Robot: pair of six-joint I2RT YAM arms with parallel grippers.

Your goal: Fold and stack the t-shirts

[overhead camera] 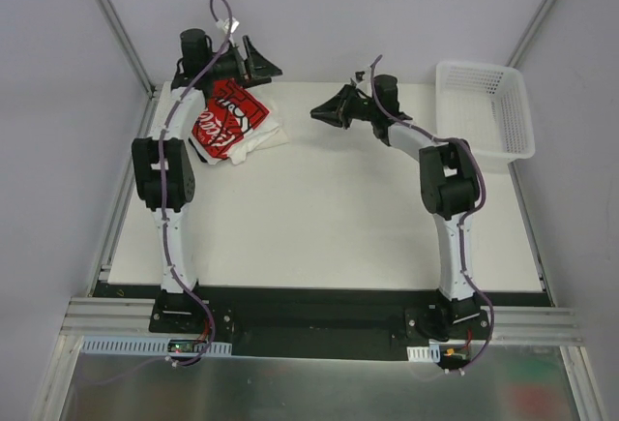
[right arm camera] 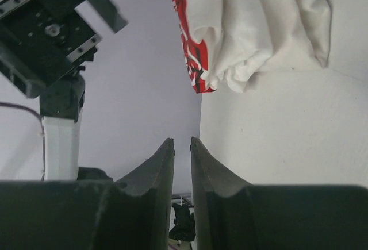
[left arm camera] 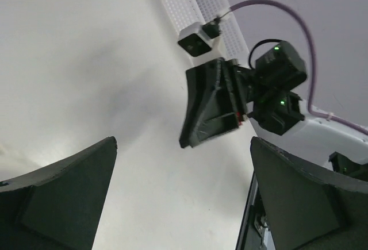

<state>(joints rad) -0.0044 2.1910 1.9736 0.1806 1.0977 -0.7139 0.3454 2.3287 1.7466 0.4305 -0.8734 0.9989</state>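
Your t-shirts [overhead camera: 235, 123] lie in one crumpled heap at the far left corner of the counter [overhead camera: 319, 208], just beside the left arm. A red shirt [overhead camera: 224, 116] with white lettering sits on top, and white cloth [right arm camera: 264, 26] is bunched beneath it and spills out toward the right. I see no black shirt in these views.

Your left claw [left arm camera: 183, 145] is spread wide and holds nothing; it hangs near the far edge, close to the heap. Your right claw [right arm camera: 182, 142] is parted by only a narrow slit, nothing between its tips, and it points at the heap from the right without touching it. The basket [overhead camera: 484, 111] stands well apart at the far right.

Expect this cloth to be light, limp and quick to sag. It will not hold any shape you give it, so a lifted shirt will likely drape and swing. A light pinch should do.

The harder part, I think, is catching one layer only, since the folds lie on each other. Aim for a free edge: the loose rolled white fold nearest the right claw, or the red shirt's outer hem. Avoid the thick middle of the heap.
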